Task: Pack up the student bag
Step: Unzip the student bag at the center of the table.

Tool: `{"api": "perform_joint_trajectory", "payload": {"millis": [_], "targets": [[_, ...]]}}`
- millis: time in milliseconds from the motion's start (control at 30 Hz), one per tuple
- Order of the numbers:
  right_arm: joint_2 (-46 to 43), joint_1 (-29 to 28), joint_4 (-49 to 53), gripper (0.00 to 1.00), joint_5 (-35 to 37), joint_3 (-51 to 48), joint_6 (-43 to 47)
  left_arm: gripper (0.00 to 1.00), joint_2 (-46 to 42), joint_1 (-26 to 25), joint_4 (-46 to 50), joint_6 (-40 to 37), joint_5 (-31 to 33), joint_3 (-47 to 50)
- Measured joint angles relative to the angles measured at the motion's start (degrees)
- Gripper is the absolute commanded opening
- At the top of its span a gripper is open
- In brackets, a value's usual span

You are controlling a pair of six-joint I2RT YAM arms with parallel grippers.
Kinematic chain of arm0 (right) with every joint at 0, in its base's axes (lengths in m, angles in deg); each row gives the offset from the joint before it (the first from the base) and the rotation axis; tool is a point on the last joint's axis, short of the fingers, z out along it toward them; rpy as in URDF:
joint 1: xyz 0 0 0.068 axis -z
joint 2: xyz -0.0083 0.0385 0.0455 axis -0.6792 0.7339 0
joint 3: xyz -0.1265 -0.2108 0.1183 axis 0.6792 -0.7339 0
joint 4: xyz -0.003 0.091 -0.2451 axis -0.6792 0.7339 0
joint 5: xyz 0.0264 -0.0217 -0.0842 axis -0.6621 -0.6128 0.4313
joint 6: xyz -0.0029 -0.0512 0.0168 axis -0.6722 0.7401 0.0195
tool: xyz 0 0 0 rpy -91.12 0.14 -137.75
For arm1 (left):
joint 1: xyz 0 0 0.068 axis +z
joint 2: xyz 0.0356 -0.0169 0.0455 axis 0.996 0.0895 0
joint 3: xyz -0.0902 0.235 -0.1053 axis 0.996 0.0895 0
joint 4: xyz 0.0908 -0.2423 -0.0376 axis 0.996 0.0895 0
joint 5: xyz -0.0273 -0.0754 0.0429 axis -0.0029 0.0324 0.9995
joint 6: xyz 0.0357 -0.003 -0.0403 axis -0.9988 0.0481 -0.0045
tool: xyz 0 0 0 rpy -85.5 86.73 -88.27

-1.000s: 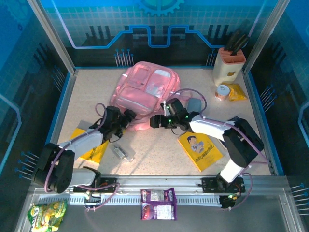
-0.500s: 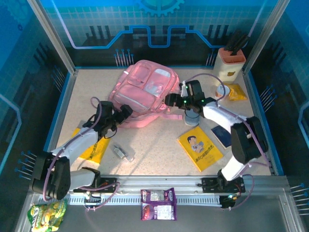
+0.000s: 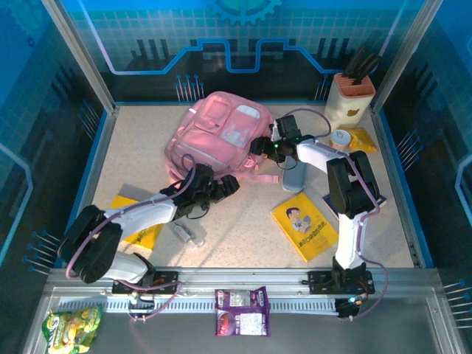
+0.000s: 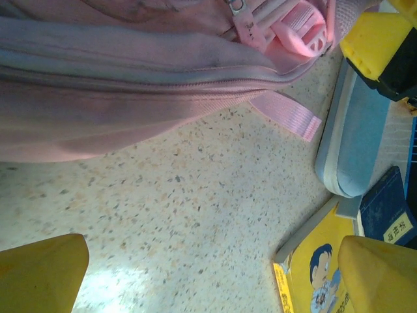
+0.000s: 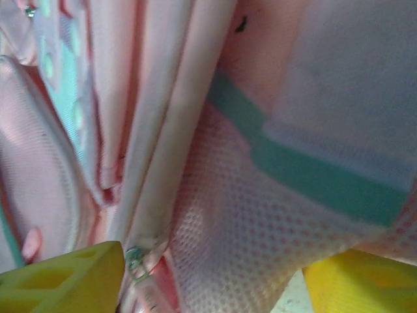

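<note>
Finds the student bag (image 3: 217,140) lying flat at the far middle of the table (image 3: 140,158). Keeps the left gripper (image 3: 227,186) just near of its near edge, fingers spread wide over bare tabletop. Sets the right gripper (image 3: 258,147) against the bag's right side, fingers apart (mesh pocket fabric between them).

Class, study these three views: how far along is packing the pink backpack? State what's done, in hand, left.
Done: nothing visibly packed. In hand: right gripper, jaws apart, is at the mesh side of the student bag; left gripper, open and empty, is by its near edge. Left: yellow book and grey pencil case lie on the table.
</note>
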Motion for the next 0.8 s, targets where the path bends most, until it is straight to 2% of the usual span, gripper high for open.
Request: {"api": "perform_joint_trajectory", "payload": {"millis": [100, 233, 333, 433, 600, 800], "targets": [[2.05, 0.35, 1.01, 0.55, 0.15, 2.1, -0.17, 0.99, 3.8, -0.04, -2.47, 0.39, 0.46, -1.09], [3.74, 0.57, 1.49, 0.28, 0.61, 4.15, 0.07, 0.99, 8.39, 0.0, -3.28, 0.31, 1.73, -3.82], [3.85, 0.81, 1.42, 0.12, 0.59, 4.15, -0.26, 0.99, 10.51, 0.66, -3.89, 0.04, 2.03, -5.11], [3.82, 0.81, 1.07, 0.0, 0.04, 4.11, -0.85, 0.99, 11.02, 2.05, -4.2, -0.24, 2.19, -5.09], [1.9, 0.24, -1.16, 0.0, -1.53, 0.96, -2.47, 0.99, 10.99, 7.02, -4.52, -2.8, 0.79, -4.96], [-3.32, -4.02, -3.76, 0.0, -2.82, -4.42, -8.17, 0.99, 10.19, 16.63, -4.15, -9.46, -0.68, -4.66]]}}
